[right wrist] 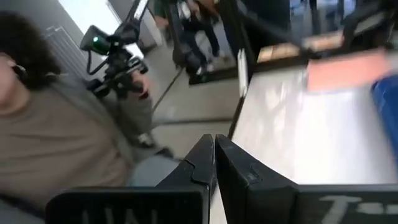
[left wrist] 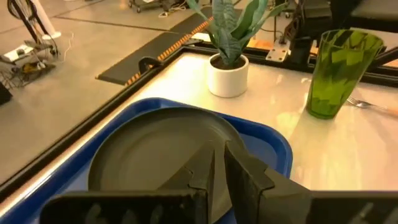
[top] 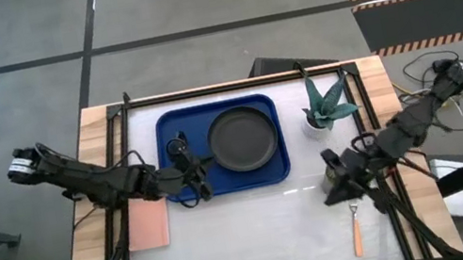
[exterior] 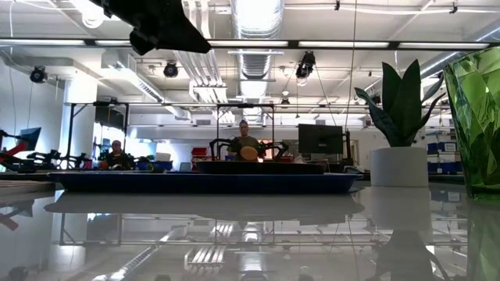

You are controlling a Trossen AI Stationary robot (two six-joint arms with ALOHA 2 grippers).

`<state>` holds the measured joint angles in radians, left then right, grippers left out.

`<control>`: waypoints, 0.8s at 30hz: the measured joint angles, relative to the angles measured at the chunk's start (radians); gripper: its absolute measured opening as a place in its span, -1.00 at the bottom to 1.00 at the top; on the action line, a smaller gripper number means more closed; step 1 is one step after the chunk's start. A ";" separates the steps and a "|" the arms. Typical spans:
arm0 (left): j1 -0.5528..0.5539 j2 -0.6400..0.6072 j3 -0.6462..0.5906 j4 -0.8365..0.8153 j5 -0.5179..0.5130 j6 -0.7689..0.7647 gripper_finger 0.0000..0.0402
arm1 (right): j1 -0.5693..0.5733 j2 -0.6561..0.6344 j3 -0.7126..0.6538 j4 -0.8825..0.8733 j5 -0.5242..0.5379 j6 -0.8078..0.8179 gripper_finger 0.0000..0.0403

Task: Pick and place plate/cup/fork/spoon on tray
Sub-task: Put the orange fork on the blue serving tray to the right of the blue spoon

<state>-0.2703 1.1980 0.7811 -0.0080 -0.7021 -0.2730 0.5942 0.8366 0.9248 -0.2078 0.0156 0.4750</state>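
Note:
The black plate lies in the right half of the blue tray at the table's far middle. The green cup stands upright on the table to the right of the tray and also shows in the low view; it partly shows in the high view. The fork, with an orange handle, lies on the table near the right front. The spoon is out of view. My left gripper is shut and empty, raised over the tray's left half. My right gripper is shut and empty, above the table near the fork.
A teal-leaved plant in a white pot stands right of the tray. A pink flat rectangle lies at the table's left. A black frame runs around the table. A person is close to the table's near side.

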 joint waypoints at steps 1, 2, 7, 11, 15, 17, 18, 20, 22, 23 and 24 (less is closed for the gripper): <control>0.000 0.000 0.000 -0.001 0.000 0.006 -0.90 | 0.030 0.006 0.030 -0.051 0.018 0.050 -0.96; 0.000 0.000 -0.001 -0.003 0.000 0.015 -0.90 | 0.062 0.013 0.061 -0.111 0.045 0.111 -0.96; 0.000 0.000 -0.001 -0.002 0.000 0.045 -0.90 | 0.220 0.076 0.214 -0.444 0.208 0.600 -0.96; 0.000 0.000 -0.001 -0.001 -0.008 0.051 -0.90 | 0.312 0.157 0.292 -0.689 0.264 0.946 -0.96; 0.000 0.000 -0.001 -0.001 -0.019 0.055 -0.90 | 0.355 0.237 0.300 -0.815 0.235 1.199 -0.96; 0.000 0.000 0.000 -0.001 -0.020 0.055 -0.90 | 0.369 0.279 0.290 -0.835 0.156 1.289 -0.96; 0.000 -0.001 0.000 0.000 -0.020 0.055 -0.90 | 0.377 0.301 0.282 -0.848 0.106 1.327 -0.96; 0.000 -0.001 0.000 -0.001 -0.020 0.054 -0.90 | 0.398 0.347 0.264 -0.866 0.025 1.385 -0.96; 0.000 -0.001 0.000 -0.001 -0.020 0.054 -0.90 | 0.412 0.383 0.238 -0.858 -0.010 1.420 -0.96; 0.000 -0.001 0.000 -0.001 -0.021 0.054 -0.90 | 0.418 0.401 0.224 -0.853 -0.017 1.433 -0.96; 0.000 -0.001 0.000 0.000 -0.021 0.054 -0.90 | 0.422 0.418 0.211 -0.847 -0.022 1.446 -0.96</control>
<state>-0.2699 1.1969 0.7807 -0.0084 -0.7227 -0.2188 1.0161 1.2545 1.1363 -1.0552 -0.0067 1.9211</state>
